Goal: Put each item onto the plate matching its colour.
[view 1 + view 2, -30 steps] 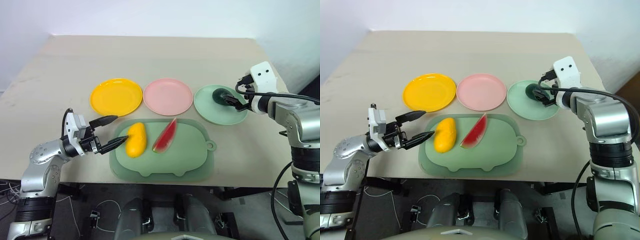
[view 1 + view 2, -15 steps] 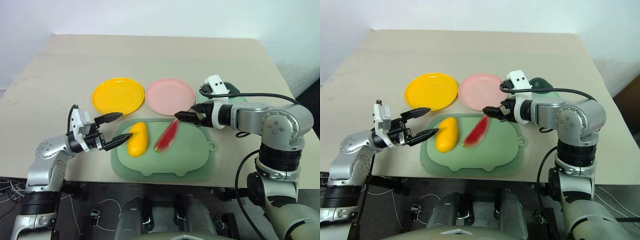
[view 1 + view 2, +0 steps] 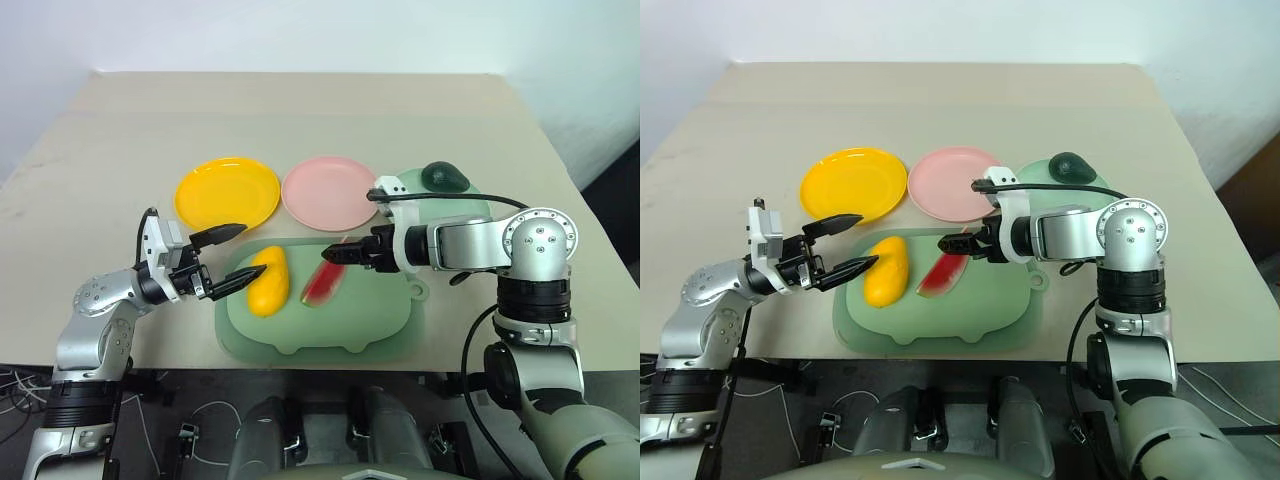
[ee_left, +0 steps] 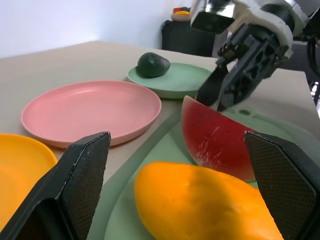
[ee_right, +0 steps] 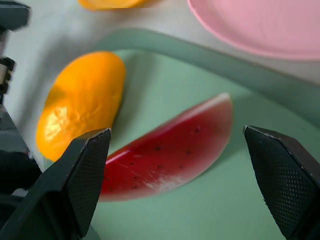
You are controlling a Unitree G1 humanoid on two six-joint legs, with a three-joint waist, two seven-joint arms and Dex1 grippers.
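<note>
The right gripper [image 3: 335,254], jaws spread and empty, hovers over the watermelon wedge [image 3: 322,283]; the left gripper [image 3: 232,256], likewise released, flanks the mango [image 3: 266,282]. No lettering is legible.

Arms clad in silver-grey metallic shells w/ black joint rings. Left claw [image 3: 228,259]: two tapered black fingers, textured pads, white bracket at wrist. Right claw [image 3: 336,255]: black fingers, white housing behind, black cable looped over forearm; round silver elbow cap w/ small screws.

Mango [image 3: 267,281] crowds watermelon wedge [image 3: 322,282]; pink plate [image 3: 331,191] bare.
</note>
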